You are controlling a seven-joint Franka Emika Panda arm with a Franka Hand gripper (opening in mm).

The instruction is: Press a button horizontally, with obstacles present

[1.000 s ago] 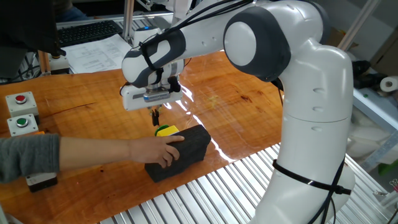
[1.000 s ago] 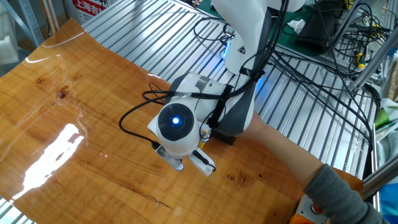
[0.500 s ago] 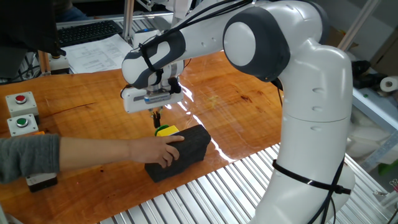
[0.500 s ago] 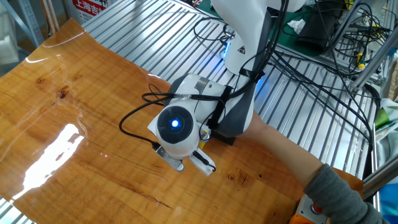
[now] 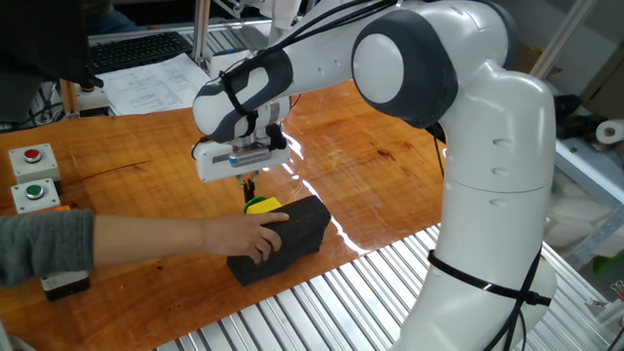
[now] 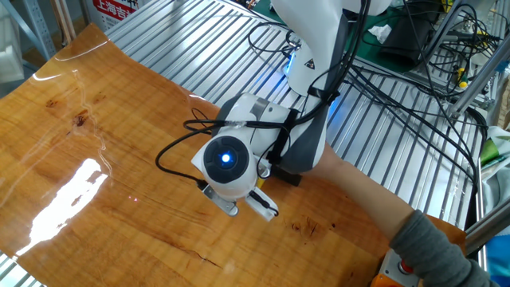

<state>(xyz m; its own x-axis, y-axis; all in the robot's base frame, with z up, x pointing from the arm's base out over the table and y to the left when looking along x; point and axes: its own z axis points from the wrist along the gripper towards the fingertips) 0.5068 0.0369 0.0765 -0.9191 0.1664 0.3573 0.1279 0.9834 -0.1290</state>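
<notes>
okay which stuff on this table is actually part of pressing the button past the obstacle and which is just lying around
Part of the job:
yellow button
black foam block
gripper
person's hand resting on the block

Just lying about:
red button box
green button box
papers
keyboard

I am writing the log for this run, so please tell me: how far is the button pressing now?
Done: the pincer is brought down close to the yellow button, just above and behind it. In hand: the approach; a person's hand rests on the black block that lies directly beside the button. Left: the sideways press itself; no contact with the button shows. The fingers are shut.
</notes>
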